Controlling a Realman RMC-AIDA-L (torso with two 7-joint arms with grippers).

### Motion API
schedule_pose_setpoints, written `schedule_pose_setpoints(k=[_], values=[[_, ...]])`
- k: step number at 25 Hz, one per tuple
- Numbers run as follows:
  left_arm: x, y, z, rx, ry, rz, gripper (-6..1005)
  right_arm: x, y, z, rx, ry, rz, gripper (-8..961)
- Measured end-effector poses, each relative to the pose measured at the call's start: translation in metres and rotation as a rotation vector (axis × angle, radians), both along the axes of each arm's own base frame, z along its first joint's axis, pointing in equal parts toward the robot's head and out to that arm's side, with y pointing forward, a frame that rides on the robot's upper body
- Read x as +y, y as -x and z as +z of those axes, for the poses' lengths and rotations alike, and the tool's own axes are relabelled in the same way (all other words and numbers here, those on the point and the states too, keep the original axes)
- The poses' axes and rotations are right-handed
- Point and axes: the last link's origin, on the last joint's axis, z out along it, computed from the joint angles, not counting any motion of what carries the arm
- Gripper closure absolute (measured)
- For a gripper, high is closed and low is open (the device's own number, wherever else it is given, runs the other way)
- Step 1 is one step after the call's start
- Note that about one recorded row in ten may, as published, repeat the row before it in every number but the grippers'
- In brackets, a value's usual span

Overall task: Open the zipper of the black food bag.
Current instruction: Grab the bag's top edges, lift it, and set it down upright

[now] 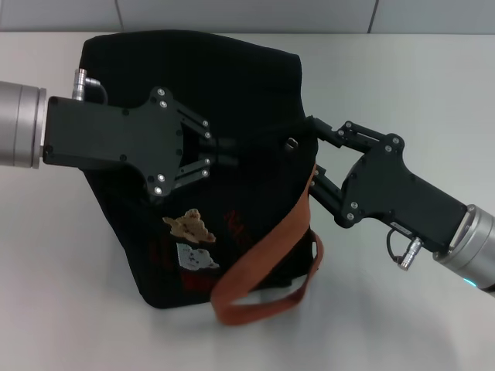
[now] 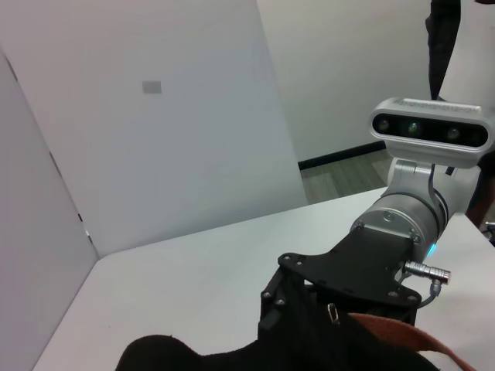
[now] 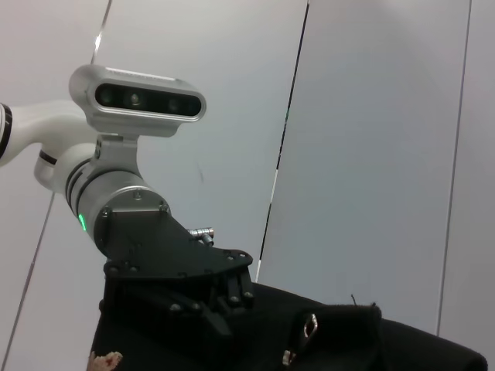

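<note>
My left gripper: jaws narrowed, pinching black fabric at bag top, prob. to brace the black food bag against pull. My right gripper: jaws at bag's far end; part open. Zipper: silver pull just beside right jaws, not visibly gripped. Bag upright on desk, orange strap hanging down front.

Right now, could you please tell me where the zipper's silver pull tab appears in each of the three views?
Head view: the pull tab lies on top of the black food bag, between the left gripper and the right gripper.
Left wrist view: it shows at the bottom centre, just before the right gripper.
Right wrist view: it hangs at the bottom centre, beside the left gripper.
Shared landmark: the bag's black top.
</note>
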Motion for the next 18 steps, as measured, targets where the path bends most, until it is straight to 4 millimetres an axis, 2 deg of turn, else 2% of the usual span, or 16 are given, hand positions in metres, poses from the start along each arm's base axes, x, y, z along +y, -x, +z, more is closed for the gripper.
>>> schedule_pose_setpoints(k=[6,9,18], values=[[-0.0007,0.0012,-0.0009,-0.004,0.003,-0.002,907,-0.0003,0.0006,-0.0018,0.002,0.007,-0.006,512],[-0.0012,0.002,-0.0018,-0.008,0.009,0.002,907,-0.0003,0.0016,-0.0029,0.004,0.012,-0.007,717],[-0.0063,0.0045,-0.0022,-0.017,0.031,0.006,907,0.0028,0.0077,-0.0063,0.008,0.026,0.0,770]])
